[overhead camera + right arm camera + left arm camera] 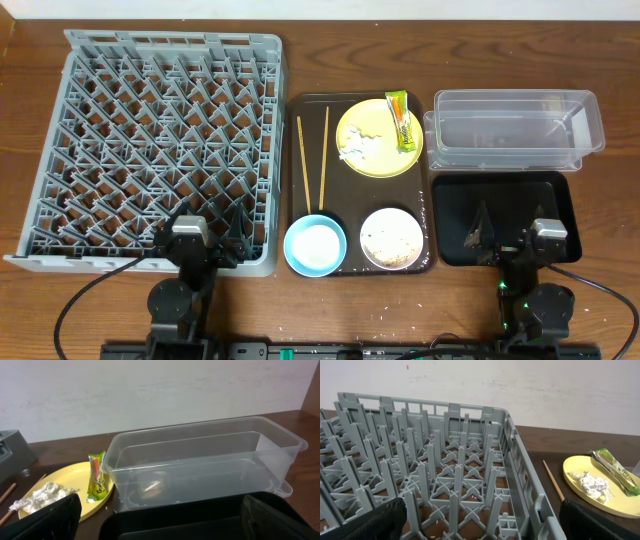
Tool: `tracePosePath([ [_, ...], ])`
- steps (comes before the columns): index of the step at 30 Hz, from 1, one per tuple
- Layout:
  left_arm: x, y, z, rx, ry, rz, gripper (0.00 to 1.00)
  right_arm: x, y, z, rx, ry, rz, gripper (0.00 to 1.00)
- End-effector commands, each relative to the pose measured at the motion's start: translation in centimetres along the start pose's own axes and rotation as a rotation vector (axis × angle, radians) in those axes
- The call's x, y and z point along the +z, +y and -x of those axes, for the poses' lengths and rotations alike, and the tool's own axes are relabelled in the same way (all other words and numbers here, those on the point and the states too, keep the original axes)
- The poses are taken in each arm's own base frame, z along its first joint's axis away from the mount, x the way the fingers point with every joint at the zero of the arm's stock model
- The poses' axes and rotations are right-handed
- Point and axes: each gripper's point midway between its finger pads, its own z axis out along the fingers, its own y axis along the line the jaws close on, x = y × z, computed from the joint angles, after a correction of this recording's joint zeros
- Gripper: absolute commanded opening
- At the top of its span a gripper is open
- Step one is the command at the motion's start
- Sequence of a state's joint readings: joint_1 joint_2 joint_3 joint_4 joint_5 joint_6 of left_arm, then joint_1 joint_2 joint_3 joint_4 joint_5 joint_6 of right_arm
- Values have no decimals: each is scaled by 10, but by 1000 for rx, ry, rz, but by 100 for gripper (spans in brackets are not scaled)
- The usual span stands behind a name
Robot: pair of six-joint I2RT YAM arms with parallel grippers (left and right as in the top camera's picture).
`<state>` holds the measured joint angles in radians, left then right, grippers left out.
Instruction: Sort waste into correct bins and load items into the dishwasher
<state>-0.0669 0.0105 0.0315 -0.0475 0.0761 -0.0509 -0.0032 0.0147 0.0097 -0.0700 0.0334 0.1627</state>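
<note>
The grey dish rack (160, 150) fills the left of the table and the left wrist view (420, 470). A dark-brown serving tray (297, 180) holds a yellow plate (378, 150), chopsticks (312, 158), a light-blue bowl (315, 246) and a white bowl (391, 238) with crumbs. On the plate lie a green-and-orange wrapper (401, 121) and crumpled white paper (360, 145); the wrapper (96, 479) and paper (42, 497) also show in the right wrist view. The clear tub (512, 126) and black tray (505, 215) sit at right. My left gripper (208, 232) is open over the rack's near edge. My right gripper (508, 232) is open over the black tray. No white cup shows.
The rack's right wall (530, 490) stands close to the serving tray's left side. The clear tub (200, 467) stands right behind the black tray (200, 520). A pale wall rises behind the table.
</note>
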Motion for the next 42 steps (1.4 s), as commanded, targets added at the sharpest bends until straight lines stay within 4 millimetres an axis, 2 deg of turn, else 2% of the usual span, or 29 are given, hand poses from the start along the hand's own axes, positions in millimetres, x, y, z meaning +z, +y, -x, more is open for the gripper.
tracePosePath([
  [1, 2, 2, -16, 4, 37, 2, 98, 0, 0, -1, -15, 0, 1, 99],
  [19, 2, 3, -11, 9, 19, 8, 98, 0, 0, -1, -14, -1, 2, 99],
  [23, 2, 2, -8, 9, 4, 5, 98, -1, -10, 17, -10, -76, -60, 99],
  [28, 2, -4, -15, -1, 38, -34, 98, 0, -12, 2, -14, -18, -68, 99],
  [29, 2, -5, -16, 0, 41, -39, 98, 0, -11, 3, -9, -20, -64, 99],
  [30, 2, -7, -17, -18, 46, -48, 98, 0, -3, 3, 46, -19, -18, 99],
  [32, 2, -13, -6, -37, 5, -83, 98, -1, 17, 5, 104, -14, 99, 99],
  [33, -1, -31, 8, -36, -45, -185, 98, -4, 37, 10, 101, -23, 213, 99],
  [35, -4, -39, 21, -45, -85, -230, 98, -12, 57, 24, 91, -48, 327, 99],
  [36, -6, -40, 28, -53, -95, -232, 98, -15, 61, 30, 88, -54, 350, 99],
  [39, -12, -44, 47, -61, -83, -239, 98, -27, 74, 67, 81, -74, 395, 99],
  [42, -16, -46, 65, -75, 18, -226, 98, -32, 84, 101, 84, -35, 416, 99],
])
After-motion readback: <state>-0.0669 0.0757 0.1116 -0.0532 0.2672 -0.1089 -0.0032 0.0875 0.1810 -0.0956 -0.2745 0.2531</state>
